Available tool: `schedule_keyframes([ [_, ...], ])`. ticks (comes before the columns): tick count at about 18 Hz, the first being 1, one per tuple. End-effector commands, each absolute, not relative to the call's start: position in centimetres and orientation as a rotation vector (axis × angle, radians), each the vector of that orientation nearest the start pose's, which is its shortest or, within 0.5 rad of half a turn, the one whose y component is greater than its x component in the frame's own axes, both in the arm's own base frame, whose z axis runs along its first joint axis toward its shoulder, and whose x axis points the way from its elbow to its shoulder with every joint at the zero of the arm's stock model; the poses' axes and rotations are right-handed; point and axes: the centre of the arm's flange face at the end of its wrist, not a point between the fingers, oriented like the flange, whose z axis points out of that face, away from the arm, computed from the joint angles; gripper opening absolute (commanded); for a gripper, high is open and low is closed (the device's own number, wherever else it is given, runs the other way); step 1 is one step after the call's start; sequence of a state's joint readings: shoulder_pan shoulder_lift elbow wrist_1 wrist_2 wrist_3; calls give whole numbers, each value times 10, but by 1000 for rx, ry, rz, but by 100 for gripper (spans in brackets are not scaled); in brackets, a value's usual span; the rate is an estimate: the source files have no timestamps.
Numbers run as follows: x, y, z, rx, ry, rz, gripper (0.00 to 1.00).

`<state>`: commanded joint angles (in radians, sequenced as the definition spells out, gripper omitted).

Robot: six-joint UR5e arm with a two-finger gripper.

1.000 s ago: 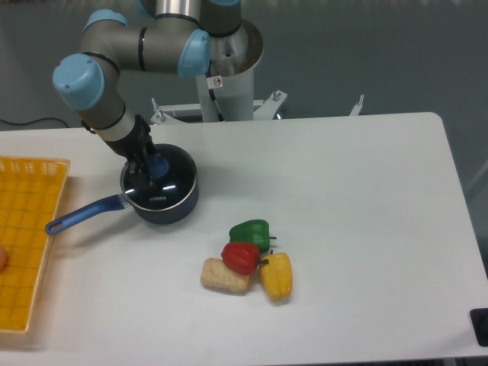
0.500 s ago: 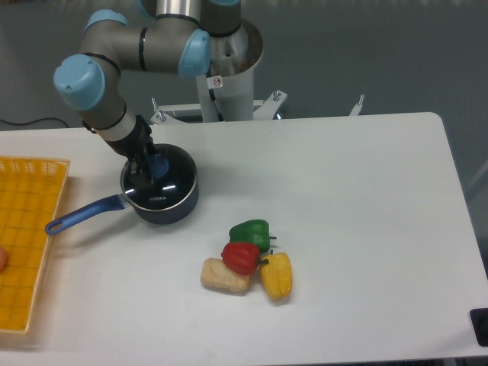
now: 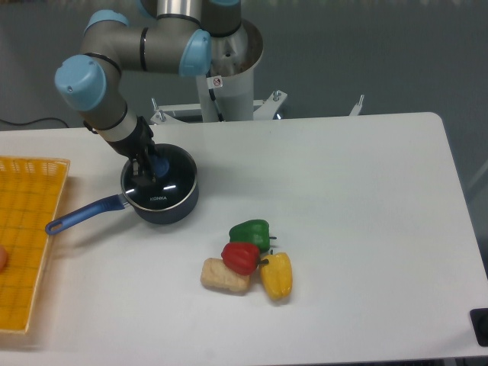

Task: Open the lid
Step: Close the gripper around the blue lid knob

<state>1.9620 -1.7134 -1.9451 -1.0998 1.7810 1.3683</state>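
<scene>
The round glass lid (image 3: pixel 169 181) sits flat on the dark blue saucepan (image 3: pixel 162 206), whose long blue handle (image 3: pixel 80 216) points to the lower left. My gripper (image 3: pixel 151 168) reaches down from the upper left onto the lid's centre. Its dark fingers stand on either side of the blue knob (image 3: pixel 159 165) and are still open, closing towards it. The arm's wrist hides the far left part of the lid.
A yellow basket (image 3: pixel 29 236) lies at the left table edge. In front of the pan to the right lie a green pepper (image 3: pixel 251 232), a red pepper (image 3: pixel 240 258), a yellow pepper (image 3: pixel 277 275) and a beige bread roll (image 3: pixel 223 277). The arm's base (image 3: pixel 229 69) stands at the back.
The gripper and knob have shifted very slightly; the lid still rests on the saucepan.
</scene>
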Motion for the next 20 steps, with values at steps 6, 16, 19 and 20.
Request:
schedule_keyframes([
  [6, -87, 503, 292, -2941, 1565, 159, 61],
  [16, -105, 510, 315, -2988, 1453, 151, 59],
  [19, -115, 511, 320, -2996, 1422, 149, 59],
  [20, -118, 511, 324, -2994, 1406, 147, 59],
])
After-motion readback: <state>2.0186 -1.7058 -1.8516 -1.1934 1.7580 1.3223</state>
